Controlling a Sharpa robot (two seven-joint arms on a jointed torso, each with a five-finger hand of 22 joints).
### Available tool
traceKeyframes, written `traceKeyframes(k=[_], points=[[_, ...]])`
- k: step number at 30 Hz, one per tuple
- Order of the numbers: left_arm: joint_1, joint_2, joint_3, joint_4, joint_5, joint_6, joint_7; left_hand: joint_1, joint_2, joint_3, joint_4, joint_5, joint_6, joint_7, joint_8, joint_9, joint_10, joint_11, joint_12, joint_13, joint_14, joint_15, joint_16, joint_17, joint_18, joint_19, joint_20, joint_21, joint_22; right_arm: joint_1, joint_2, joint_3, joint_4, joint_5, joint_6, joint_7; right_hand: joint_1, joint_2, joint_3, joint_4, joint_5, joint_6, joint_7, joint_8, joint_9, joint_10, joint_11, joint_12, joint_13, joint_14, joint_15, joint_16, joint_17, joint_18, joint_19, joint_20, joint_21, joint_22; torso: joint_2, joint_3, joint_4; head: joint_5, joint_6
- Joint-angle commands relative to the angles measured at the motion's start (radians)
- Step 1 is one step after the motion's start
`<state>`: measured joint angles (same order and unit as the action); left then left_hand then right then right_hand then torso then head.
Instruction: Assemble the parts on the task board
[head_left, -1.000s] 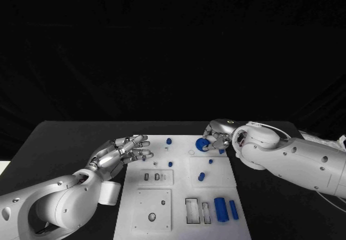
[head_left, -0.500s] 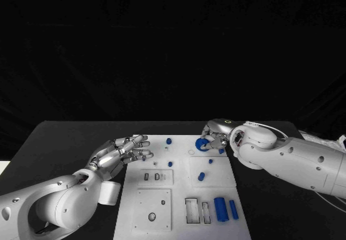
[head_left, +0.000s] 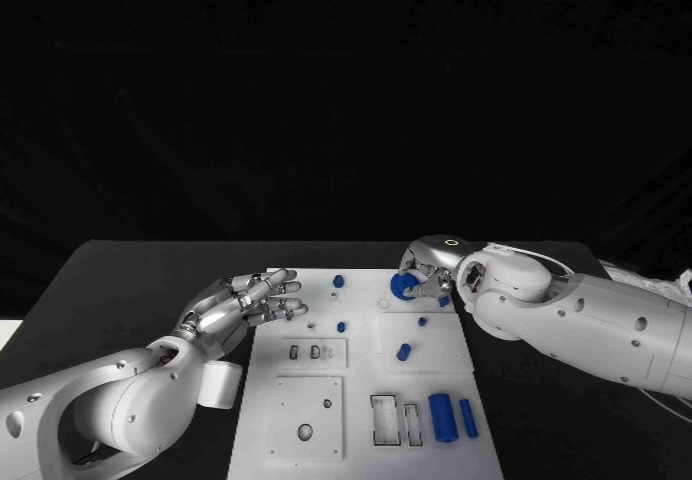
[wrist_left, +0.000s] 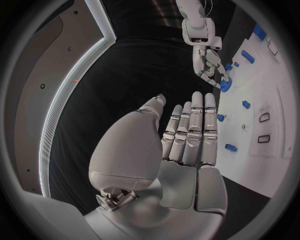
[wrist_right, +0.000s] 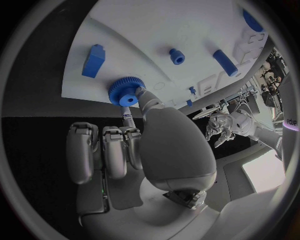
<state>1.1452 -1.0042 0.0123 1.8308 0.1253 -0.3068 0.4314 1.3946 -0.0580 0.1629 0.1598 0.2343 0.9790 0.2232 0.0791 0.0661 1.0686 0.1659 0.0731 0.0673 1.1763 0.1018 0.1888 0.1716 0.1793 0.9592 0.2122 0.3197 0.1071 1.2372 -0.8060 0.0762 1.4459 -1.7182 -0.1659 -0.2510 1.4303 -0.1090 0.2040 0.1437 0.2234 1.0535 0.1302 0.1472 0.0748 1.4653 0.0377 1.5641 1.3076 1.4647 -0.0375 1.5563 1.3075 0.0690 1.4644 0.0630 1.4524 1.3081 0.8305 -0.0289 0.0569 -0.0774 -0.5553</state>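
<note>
The right robot hand (head_left: 423, 272) pinches the blue gear (wrist_right: 126, 91) at the far edge of the task board (head_left: 325, 400), apparently to seat it there, while the left robot hand (head_left: 242, 305) hovers released beside the board, keeping clear.

In the head view, the right hand (head_left: 427, 272) covers part of the round blue toothed gear (head_left: 404, 287) at the far right corner of the white task board (head_left: 368, 440), so its seating there cannot be told. The board's near edge is cut off by the picture's bottom edge. The small oval and rectangular recesses (head_left: 303, 353) by the board's left edge can be made out.
</note>
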Motion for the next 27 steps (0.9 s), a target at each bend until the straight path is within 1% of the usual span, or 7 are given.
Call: traceKeyframes(k=[1, 7, 11, 13, 18, 23, 27], points=[[0.001, 0.003, 0.001, 0.001, 0.001, 0.022, 0.002, 0.005, 0.001, 0.002, -0.003, 0.002, 0.000, 0.004, -0.006, 0.000, -0.007, 0.000, -0.006, 0.000, -0.002, 0.004, -0.004, 0.001, 0.003, -0.001, 0.003, -0.006, -0.002, -0.010, 0.001, -0.007, 0.009, -0.014, -0.042, 0.009, -0.053, 0.003, 0.002, 0.023, 0.009, 0.031, -0.018, 0.004, 0.006, 0.106, -0.008, 0.007, 0.263, 0.102, -0.005, 0.007, 0.242, -0.019, 0.024, -0.004, 0.008, 0.016, 0.000, -0.0001, 0.0008, 0.002, 0.001], [0.001, 0.004, 0.000, 0.000, 0.001, 0.022, 0.002, 0.006, 0.002, 0.004, -0.004, 0.002, 0.000, 0.003, -0.006, 0.000, -0.006, 0.000, -0.006, 0.000, -0.002, 0.004, -0.005, 0.001, 0.003, -0.001, 0.003, -0.006, -0.002, -0.010, 0.017, -0.006, 0.032, -0.016, -0.119, 0.010, -0.060, 0.005, 0.019, 0.019, 0.032, 0.035, -0.021, 0.002, 0.006, 0.106, -0.012, 0.007, 0.263, 0.103, -0.008, 0.009, 0.248, -0.020, 0.026, -0.006, 0.011, 0.021, 0.000, -0.0011, 0.0021, 0.006, 0.005], [0.001, 0.006, 0.000, -0.001, 0.001, 0.022, 0.001, 0.006, 0.002, 0.004, -0.004, 0.002, 0.000, 0.003, -0.006, 0.000, -0.006, 0.000, -0.006, 0.000, -0.002, 0.004, -0.005, 0.001, 0.003, -0.001, 0.003, -0.006, -0.002, -0.006, 0.038, -0.005, 0.052, -0.029, -0.158, 0.002, -0.064, 0.004, 0.025, 0.017, 0.023, 0.033, -0.020, -0.002, 0.005, 0.106, -0.012, 0.007, 0.263, 0.103, -0.008, 0.009, 0.247, -0.020, 0.026, -0.007, 0.011, 0.021, 0.000, -0.0003, 0.0022, 0.015, 0.006], [0.001, 0.007, 0.000, -0.001, 0.001, 0.022, 0.001, 0.006, 0.002, 0.004, -0.004, 0.002, 0.000, 0.003, -0.006, 0.000, -0.006, 0.000, -0.006, 0.000, -0.002, 0.004, -0.005, 0.001, 0.003, -0.001, 0.003, -0.006, -0.002, -0.001, 0.051, -0.004, 0.063, -0.043, -0.172, -0.004, -0.064, 0.004, 0.028, 0.015, 0.020, 0.034, -0.021, -0.002, 0.005, 0.106, -0.012, 0.007, 0.263, 0.103, -0.008, 0.009, 0.248, -0.020, 0.026, -0.007, 0.011, 0.021, 0.000, -0.0010, 0.0034, 0.014, 0.006], [0.001, 0.009, 0.000, -0.001, 0.001, 0.019, -0.002, 0.007, 0.003, 0.006, -0.005, 0.002, 0.001, 0.003, -0.007, 0.000, -0.006, 0.000, -0.006, 0.000, -0.003, 0.004, -0.006, 0.002, 0.004, -0.001, 0.003, -0.006, -0.002, 0.006, 0.089, -0.004, 0.083, -0.080, -0.181, -0.019, -0.063, 0.002, 0.035, 0.008, 0.012, 0.036, -0.021, -0.003, 0.005, 0.106, -0.012, 0.007, 0.263, 0.103, -0.009, 0.010, 0.250, -0.020, 0.026, -0.007, 0.011, 0.022, -0.001, -0.0051, 0.0081, 0.013, 0.006], [0.001, 0.009, 0.000, -0.001, 0.001, 0.015, -0.004, 0.008, 0.004, 0.008, -0.006, 0.002, 0.001, 0.003, -0.007, 0.000, -0.006, -0.001, -0.006, 0.000, -0.002, 0.004, -0.006, 0.002, 0.004, -0.001, 0.003, -0.007, -0.003, 0.005, 0.133, -0.007, 0.079, -0.102, -0.167, -0.026, -0.064, 0.001, 0.040, 0.003, 0.003, 0.037, -0.021, -0.004, 0.005, 0.106, -0.012, 0.007, 0.263, 0.103, -0.009, 0.010, 0.250, -0.020, 0.026, -0.008, 0.011, 0.021, 0.001, -0.0028, 0.0046, 0.022, 0.005], [0.001, 0.009, 0.000, 0.000, 0.001, 0.014, -0.004, 0.008, 0.004, 0.008, -0.006, 0.002, 0.001, 0.003, -0.007, 0.000, -0.006, -0.001, -0.006, 0.000, -0.002, 0.004, -0.006, 0.002, 0.004, -0.001, 0.003, -0.007, -0.003, -0.005, 0.165, -0.010, 0.063, -0.111, -0.152, -0.028, -0.064, 0.001, 0.042, 0.001, 0.001, 0.037, -0.021, -0.005, 0.005, 0.106, -0.012, 0.007, 0.263, 0.103, -0.009, 0.009, 0.249, -0.020, 0.026, -0.008, 0.011, 0.021, 0.000, -0.0039, 0.0051, 0.022, 0.004]])
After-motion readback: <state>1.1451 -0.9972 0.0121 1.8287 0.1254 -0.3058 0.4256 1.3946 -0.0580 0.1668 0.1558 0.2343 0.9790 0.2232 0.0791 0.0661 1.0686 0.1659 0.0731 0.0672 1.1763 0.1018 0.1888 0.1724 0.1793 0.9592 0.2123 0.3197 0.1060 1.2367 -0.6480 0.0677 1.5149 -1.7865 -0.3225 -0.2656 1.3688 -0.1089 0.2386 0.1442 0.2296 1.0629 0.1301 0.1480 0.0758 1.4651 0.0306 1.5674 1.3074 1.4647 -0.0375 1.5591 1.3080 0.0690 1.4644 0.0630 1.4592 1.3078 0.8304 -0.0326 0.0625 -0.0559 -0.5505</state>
